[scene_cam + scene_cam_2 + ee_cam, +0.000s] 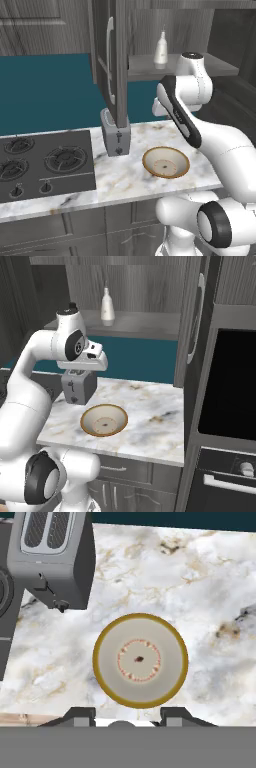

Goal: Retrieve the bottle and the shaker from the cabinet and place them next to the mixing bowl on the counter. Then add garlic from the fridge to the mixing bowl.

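White plastic bottle [160,49] with a narrow neck, standing upright on the grey shelf [135,324] of the open upper cabinet, near the shelf's front edge and well above the counter; untouched. Shaker: cannot be made out on the shelf in these views, so its place is unknown. Mixing bowl [166,162], round, pale inside with an ochre rim, sitting empty on the white marbled counter [145,406], just beside a grey two-slot toaster [115,133] and near the counter's front edge. Two-finger gripper [127,714], dark-tipped, looking straight down over the bowl; the tips stand some way apart with nothing between them, so it holds nothing, though whether the jaws count as fully parted cannot be told. White arm [35,376], wrist raised level with the shelf. Hazards, as judged: the open grey cabinet door [112,60] with its long handle hangs between toaster and shelf, and a wide swing upward could strike its edge; the bottle is tall and slim, so a grazing approach from one finger could tip it or push it back out of reach; jaws this narrow may need widening before they fit round the bottle's body; a low carry could knock the toaster or nudge the bowl toward the counter's lip. Black gas hob [42,162], left of the toaster, apart from all this.
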### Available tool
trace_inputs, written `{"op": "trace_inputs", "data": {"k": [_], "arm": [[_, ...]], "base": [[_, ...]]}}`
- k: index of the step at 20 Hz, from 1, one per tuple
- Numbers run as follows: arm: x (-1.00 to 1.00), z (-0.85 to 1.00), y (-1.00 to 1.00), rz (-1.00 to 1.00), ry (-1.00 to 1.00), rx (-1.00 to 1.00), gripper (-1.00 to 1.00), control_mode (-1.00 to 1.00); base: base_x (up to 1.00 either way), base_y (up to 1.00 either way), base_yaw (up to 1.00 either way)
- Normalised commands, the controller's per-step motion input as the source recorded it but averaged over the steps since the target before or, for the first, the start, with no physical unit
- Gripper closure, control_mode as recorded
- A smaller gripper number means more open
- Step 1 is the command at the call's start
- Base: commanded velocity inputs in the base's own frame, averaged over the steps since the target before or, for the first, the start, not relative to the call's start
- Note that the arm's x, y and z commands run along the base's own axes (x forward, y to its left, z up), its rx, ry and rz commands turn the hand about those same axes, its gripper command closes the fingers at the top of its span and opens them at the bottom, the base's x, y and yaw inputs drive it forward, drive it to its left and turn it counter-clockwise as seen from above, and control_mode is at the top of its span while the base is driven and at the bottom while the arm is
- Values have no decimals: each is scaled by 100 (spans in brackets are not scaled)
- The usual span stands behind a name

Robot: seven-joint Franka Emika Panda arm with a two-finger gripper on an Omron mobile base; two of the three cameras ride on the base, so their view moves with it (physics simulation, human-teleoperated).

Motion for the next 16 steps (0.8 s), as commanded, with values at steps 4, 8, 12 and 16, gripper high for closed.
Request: {"op": "trace_inputs", "data": {"k": [4, 8, 12, 16], "arm": [[0, 10, 0, 0, -8, 0, -100, -100], [0, 35, 0, 0, -19, 0, -100, -100], [0, 48, 0, 0, -23, 0, -100, -100], [0, 52, -1, 0, -25, 2, -100, -100]], "base": [[0, 0, 0], [0, 0, 0], [0, 0, 0], [0, 0, 0]]}}
